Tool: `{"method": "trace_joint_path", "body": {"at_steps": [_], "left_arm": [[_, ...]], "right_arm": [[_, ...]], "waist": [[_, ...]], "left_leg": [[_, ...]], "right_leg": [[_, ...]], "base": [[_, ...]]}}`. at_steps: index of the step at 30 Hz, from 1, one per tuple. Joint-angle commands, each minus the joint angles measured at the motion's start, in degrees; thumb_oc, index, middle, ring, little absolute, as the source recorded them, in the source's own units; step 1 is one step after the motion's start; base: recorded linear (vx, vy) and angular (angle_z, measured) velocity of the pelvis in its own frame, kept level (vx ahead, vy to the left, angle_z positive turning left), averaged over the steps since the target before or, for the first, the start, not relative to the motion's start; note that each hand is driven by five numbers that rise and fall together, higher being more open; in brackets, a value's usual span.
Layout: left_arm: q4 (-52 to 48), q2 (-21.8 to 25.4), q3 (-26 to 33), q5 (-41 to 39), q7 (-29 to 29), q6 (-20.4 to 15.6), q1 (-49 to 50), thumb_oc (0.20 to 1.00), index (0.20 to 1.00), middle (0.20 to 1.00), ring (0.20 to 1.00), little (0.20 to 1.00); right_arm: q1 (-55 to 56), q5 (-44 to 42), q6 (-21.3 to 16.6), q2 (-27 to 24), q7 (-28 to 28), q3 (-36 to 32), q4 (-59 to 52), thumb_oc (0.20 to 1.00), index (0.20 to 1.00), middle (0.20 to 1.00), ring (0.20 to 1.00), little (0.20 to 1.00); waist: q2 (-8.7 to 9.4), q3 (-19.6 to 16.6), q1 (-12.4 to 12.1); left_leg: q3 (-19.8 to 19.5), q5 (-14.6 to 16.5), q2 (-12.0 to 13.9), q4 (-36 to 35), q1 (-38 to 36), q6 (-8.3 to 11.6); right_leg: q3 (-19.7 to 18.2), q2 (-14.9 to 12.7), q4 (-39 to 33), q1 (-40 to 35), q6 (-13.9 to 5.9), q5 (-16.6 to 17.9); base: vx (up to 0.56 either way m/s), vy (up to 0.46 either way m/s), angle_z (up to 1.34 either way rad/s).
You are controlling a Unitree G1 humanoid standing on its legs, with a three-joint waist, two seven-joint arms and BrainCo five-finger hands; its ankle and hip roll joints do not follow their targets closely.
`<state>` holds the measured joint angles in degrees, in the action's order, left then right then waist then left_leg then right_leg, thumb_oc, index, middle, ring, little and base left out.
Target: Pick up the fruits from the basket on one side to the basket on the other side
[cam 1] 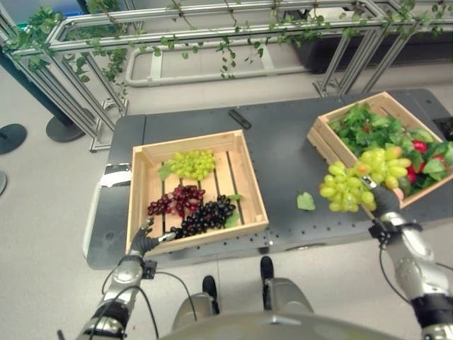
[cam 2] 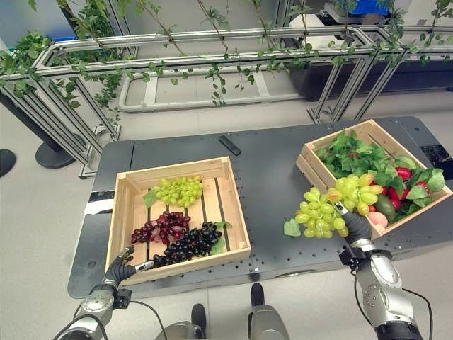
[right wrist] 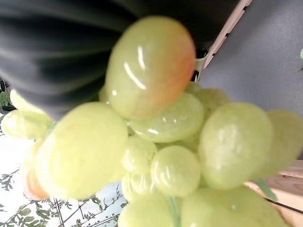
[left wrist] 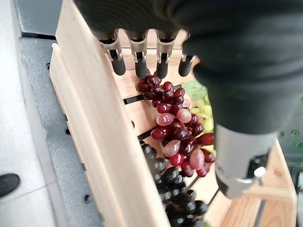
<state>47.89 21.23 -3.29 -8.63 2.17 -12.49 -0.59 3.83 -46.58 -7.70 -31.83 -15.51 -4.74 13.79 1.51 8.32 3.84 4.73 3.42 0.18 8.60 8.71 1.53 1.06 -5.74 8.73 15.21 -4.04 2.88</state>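
1. A bunch of green grapes [cam 2: 320, 212] is being held by the right hand [cam 2: 356, 225], with the fingers closed around the stem end of the cluster. The bunch is being carried above the dark table [cam 2: 269, 177], just outside the left wall of the right-hand crate [cam 2: 309, 164], at about 4 o'clock in the head views.
2. In the right wrist view, the green grapes [right wrist: 156, 142] are being shown pressed directly against the dark hand cover.
3. Leafy greens [cam 2: 350, 152], red fruits [cam 2: 403, 173] and a dark green fruit [cam 2: 386, 207] are being kept in the right-hand crate.
4. A loose green leaf [cam 2: 291, 227] is being left on the table, close beside the carried bunch at its 8 o'clock.
5. The left-hand crate [cam 1: 251, 180] is being occupied by three bunches: green grapes [cam 1: 191, 163] at its 12 o'clock, red grapes [cam 1: 175, 200] at centre, and black grapes [cam 1: 205, 216] at its 5 o'clock.
6. The left hand [cam 1: 143, 241] is being held at the near left corner of that crate, at about 8 o'clock. Its fingers [left wrist: 140, 66] are being kept relaxed and extended over the red grapes, with nothing grasped.
7. A small black object [cam 1: 239, 118] is being left at the far edge of the table, at 12 o'clock.
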Motion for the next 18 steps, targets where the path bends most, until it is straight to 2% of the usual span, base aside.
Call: {"method": "trace_joint_path", "body": {"at_steps": [1,9,18], "left_arm": [[-4.91,0.50,2.33,-6.04,1.28,-2.82,2.21,1.000,1.000,1.000,1.000,1.000],[-21.26,1.08,5.96,-12.15,1.64,-7.11,3.33,1.000,1.000,1.000,1.000,1.000],[-27.89,0.44,8.31,-13.40,1.30,-8.50,4.63,1.000,1.000,1.000,1.000,1.000]], "right_arm": [[-2.29,0.01,-5.71,0.02,0.37,-2.50,-6.25,0.200,0.200,0.200,0.200,0.200],[-1.82,1.56,-6.34,1.31,1.45,-3.54,-5.48,0.200,0.200,0.200,0.200,0.200],[-1.44,2.39,-6.43,2.15,1.56,-4.67,-5.21,0.200,0.200,0.200,0.200,0.200]], "waist": [[0.98,-0.66,-0.52],[1.12,-0.96,-1.19],[1.24,-1.07,-1.52]], "left_leg": [[-0.43,0.45,-2.62,0.04,0.96,-2.24],[-1.16,0.37,-2.80,0.08,1.43,-2.25],[-1.48,0.24,-2.79,-0.22,1.68,-2.21]], "right_leg": [[2.08,0.36,3.36,-1.16,-2.65,-2.50],[2.75,0.19,3.24,-1.19,-2.55,-2.66],[3.01,0.06,2.87,-1.17,-2.47,-2.71]], "base": [[0.00,0.000,0.00],[0.00,-0.010,0.06],[0.00,-0.002,0.01]]}}
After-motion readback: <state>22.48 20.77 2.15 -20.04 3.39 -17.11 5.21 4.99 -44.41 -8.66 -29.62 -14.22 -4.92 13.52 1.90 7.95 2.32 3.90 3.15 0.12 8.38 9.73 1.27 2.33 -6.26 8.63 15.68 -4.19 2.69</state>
